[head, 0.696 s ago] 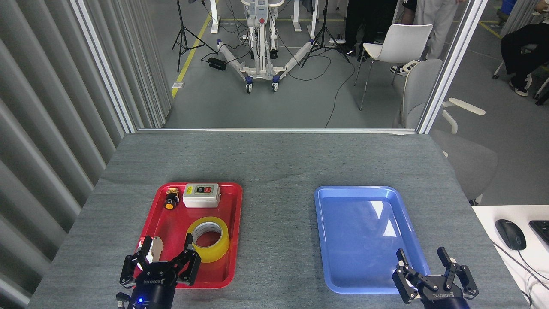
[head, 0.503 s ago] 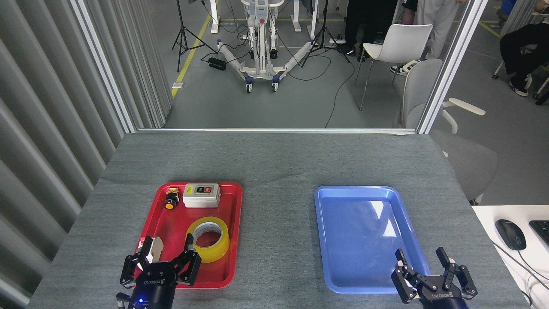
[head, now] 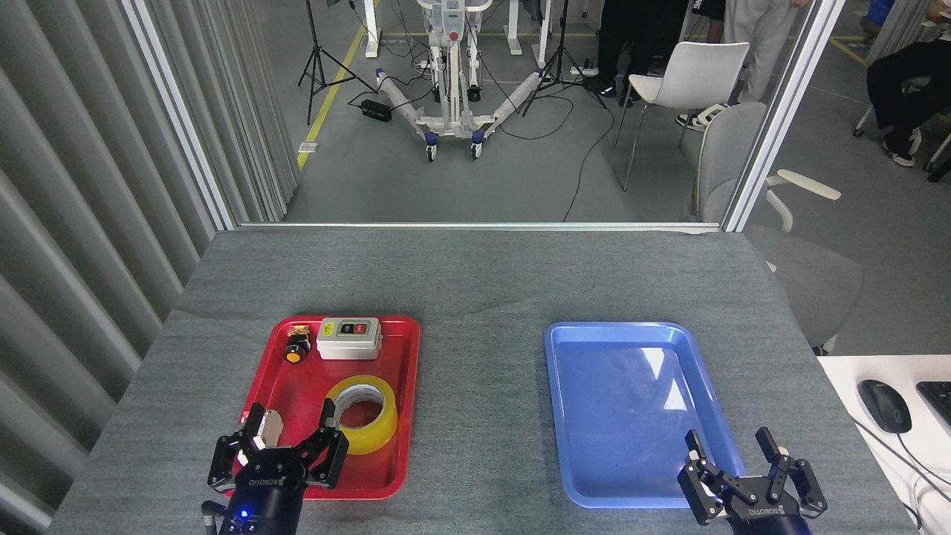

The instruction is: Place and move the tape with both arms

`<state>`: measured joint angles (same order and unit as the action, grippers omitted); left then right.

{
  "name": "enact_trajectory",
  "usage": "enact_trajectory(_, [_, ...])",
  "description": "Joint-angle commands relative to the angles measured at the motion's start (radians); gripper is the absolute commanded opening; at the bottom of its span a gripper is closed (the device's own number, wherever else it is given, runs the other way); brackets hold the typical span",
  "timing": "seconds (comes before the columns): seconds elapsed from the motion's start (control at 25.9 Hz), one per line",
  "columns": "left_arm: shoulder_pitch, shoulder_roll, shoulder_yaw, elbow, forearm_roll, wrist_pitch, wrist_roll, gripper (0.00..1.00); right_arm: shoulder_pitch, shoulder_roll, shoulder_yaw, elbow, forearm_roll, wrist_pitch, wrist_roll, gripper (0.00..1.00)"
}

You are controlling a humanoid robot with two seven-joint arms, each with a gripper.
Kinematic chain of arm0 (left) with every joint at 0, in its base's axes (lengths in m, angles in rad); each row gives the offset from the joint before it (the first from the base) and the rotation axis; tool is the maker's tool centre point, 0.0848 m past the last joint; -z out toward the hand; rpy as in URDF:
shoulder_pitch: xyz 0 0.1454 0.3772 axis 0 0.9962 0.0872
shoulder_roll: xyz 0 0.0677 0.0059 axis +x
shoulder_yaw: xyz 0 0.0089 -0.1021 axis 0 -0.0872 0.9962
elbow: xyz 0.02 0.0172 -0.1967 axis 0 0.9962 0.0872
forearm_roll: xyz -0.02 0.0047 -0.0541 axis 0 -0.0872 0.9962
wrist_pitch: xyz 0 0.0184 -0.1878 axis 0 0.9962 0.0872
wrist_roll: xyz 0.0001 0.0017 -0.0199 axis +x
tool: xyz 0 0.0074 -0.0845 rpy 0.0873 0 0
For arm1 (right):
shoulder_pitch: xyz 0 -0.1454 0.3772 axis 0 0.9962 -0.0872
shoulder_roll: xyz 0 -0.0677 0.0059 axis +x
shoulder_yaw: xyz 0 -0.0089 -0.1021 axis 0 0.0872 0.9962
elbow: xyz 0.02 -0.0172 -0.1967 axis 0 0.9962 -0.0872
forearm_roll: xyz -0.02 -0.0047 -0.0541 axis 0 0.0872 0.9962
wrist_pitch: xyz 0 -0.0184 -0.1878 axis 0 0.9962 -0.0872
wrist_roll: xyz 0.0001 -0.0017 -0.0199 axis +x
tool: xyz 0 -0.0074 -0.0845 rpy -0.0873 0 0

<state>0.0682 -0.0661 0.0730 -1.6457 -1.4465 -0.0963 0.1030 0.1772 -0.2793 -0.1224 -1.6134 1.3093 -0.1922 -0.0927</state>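
The tape, a wide yellow roll with a white core, lies flat in the near right part of the red tray. My left gripper stands open over the tray's near edge, its right finger just left of the roll, its left finger beside a small beige block. Nothing sits between the fingers. My right gripper is open at the near right corner of the blue tray, holding nothing.
A grey switch box and a yellow-capped black push button sit at the red tray's far end. A white desk with a mouse adjoins the table on the right. Chairs, stands and people are beyond the far edge.
My left gripper has risen slightly. The right gripper has barely shifted. The tape has not moved.
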Motion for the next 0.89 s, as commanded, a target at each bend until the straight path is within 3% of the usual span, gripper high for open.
enact_trajectory(0.0, [-0.008, -0.001, -0.001, -0.005, 0.0, 0.0, 0.001, 1.0, 0.001, 0.005, -0.002, 0.001, 0.001, 0.0, -0.004, 1.0])
enact_trajectory(0.85, [0.004, 0.0, -0.029, 0.038, 0.006, -0.014, -0.012, 1.0, 0.002, 0.008, -0.006, 0.001, 0.001, 0.0, -0.004, 1.0])
